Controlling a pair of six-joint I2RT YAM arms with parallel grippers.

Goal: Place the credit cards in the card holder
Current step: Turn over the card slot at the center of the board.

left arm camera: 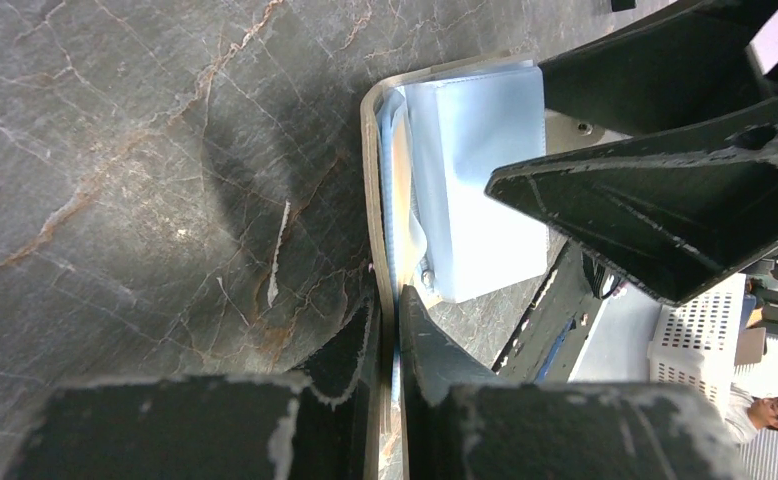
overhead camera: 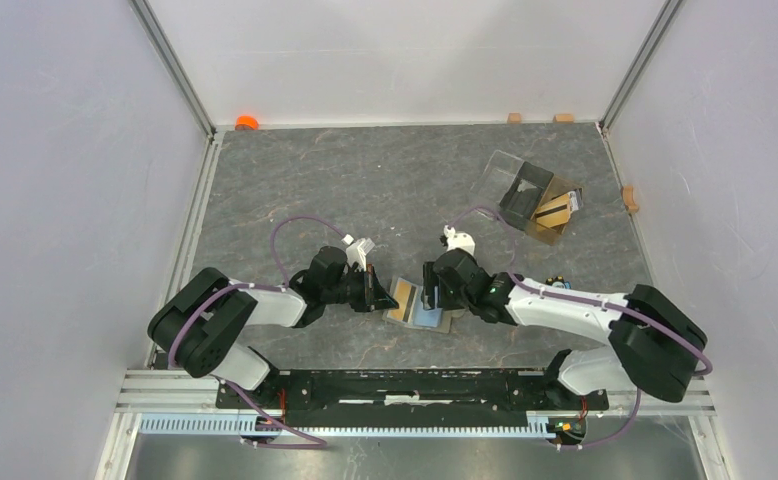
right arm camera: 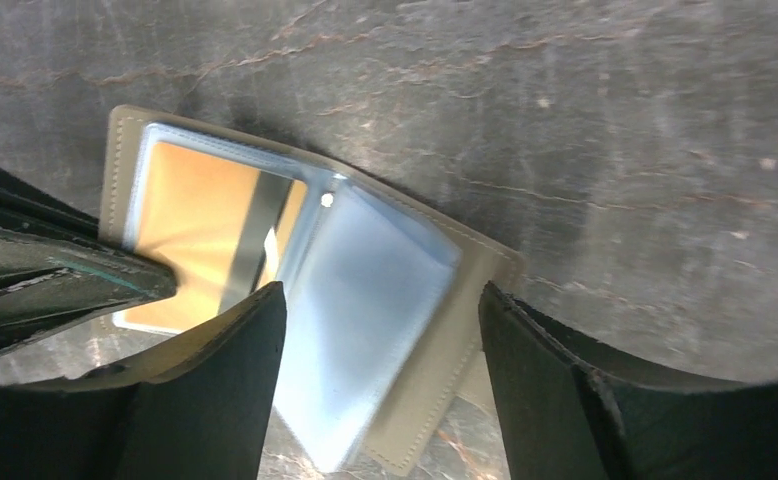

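Desk: a dark grey, veined desk (overhead camera: 365,180) inside pale walls, with both arm bases at its near edge.
Card holder: the card holder (overhead camera: 417,303) lies open and flat close to the near edge, about midway between the left and right edges. It sits between the two arms. Its outside is olive-khaki and its clear inner sleeves look pale blue-grey.
Card in holder: one orange-gold credit card (right arm camera: 200,240) with a dark stripe sits inside a sleeve on the holder's left half. From above it shows as an orange patch (overhead camera: 402,298).
Left fingers: the left fingers (left arm camera: 365,360) are pressed together on the holder's khaki rim, at its left side. The thin edge is pinched between them.
Right fingers: the right fingers (right arm camera: 235,400) stand well apart and hold nothing. They are low over the holder's right half, one on either side of the loose blue-grey sleeve (right arm camera: 365,300). Whether they touch the holder cannot be told.
Clear box: a clear plastic box (overhead camera: 537,200) with a dark compartment stands near the far right corner, well apart from the holder. Tan-gold pieces (overhead camera: 555,210) inside it look like more cards.
Far left corner: a small orange object (overhead camera: 246,122) lies by the wall.
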